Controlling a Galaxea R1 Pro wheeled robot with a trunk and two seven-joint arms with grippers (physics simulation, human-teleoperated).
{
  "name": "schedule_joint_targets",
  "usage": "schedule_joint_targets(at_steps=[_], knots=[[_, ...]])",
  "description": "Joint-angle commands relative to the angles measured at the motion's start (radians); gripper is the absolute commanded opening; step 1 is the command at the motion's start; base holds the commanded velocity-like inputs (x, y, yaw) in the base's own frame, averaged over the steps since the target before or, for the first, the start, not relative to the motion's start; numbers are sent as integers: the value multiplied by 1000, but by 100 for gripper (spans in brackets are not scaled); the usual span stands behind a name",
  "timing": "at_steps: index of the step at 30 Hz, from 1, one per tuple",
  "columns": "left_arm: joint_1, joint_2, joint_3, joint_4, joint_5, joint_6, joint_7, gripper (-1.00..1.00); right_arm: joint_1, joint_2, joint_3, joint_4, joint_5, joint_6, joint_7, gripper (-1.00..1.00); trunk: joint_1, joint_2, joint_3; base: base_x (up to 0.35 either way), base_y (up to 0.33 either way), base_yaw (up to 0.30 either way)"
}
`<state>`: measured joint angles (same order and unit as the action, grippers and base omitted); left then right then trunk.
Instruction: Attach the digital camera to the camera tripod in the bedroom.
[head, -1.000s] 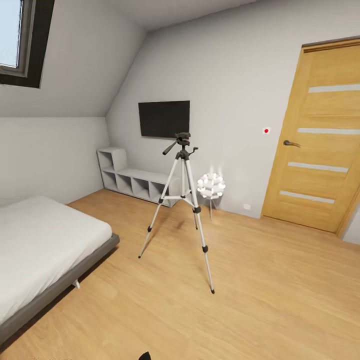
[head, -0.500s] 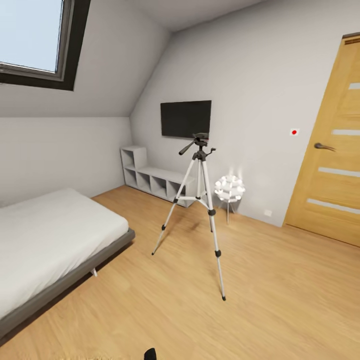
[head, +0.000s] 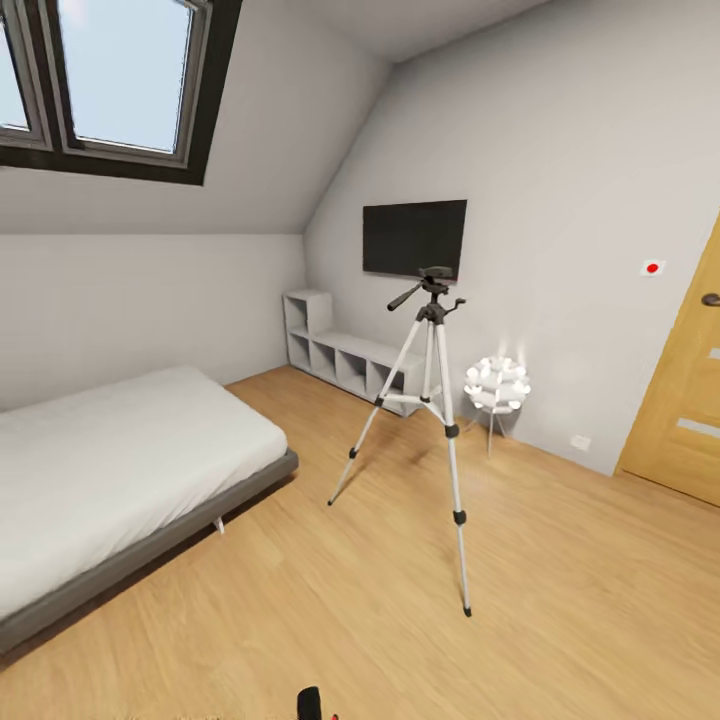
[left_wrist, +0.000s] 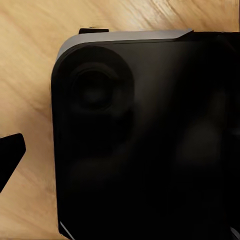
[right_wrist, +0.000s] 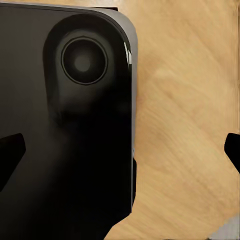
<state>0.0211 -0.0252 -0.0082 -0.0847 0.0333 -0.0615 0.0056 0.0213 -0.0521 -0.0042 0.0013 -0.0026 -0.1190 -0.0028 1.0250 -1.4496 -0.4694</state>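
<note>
— Where's the camera tripod (head: 432, 400)?
— Upright on the light wood floor (head: 560, 590), well ahead of both arms, in front of the wall TV (head: 414, 238) — the ball-cluster lamp (head: 497, 384) is just to its right, the bed (head: 110, 470) off to the left.
— And the grippers?
— Right gripper (right_wrist: 120, 150): fingertips wide apart over the floor, beside the robot's black base (right_wrist: 60, 140). Left gripper (left_wrist: 10, 160): one fingertip shows; I cannot tell.

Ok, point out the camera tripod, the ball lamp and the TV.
camera tripod (head: 432, 300): head view, on its black head.
ball lamp (head: 497, 384): head view, on the white cluster.
TV (head: 414, 238): head view, screen centre.
</note>
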Motion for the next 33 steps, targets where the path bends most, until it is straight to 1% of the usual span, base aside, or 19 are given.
schedule_joint_targets(at_steps=[1, 8, 20, 27, 33], knots=[[0, 0, -1, -1, 3, -1, 1, 100, 0, 0, 0, 0, 0, -4, 0, 100, 0, 0, -1, 16, -210, 284], [0, 0, -2, -1, 3, -3, 1, 100, 0, 0, 0, 0, 0, -3, 0, 100, 0, 0, -1, 125, -217, 284], [0, 0, -2, -1, 3, -3, 0, 100, 0, 0, 0, 0, 0, -3, 0, 100, 0, 0, -1, 224, -228, 271], [0, 1, -2, -1, 3, -3, 0, 100, 0, 0, 0, 0, 0, -3, 0, 100, 0, 0, -1, 230, -205, 68], [0, 1, -1, -1, 3, -3, 1, 100, 0, 0, 0, 0, 0, -3, 0, 100, 0, 0, -1, 81, -68, 9]])
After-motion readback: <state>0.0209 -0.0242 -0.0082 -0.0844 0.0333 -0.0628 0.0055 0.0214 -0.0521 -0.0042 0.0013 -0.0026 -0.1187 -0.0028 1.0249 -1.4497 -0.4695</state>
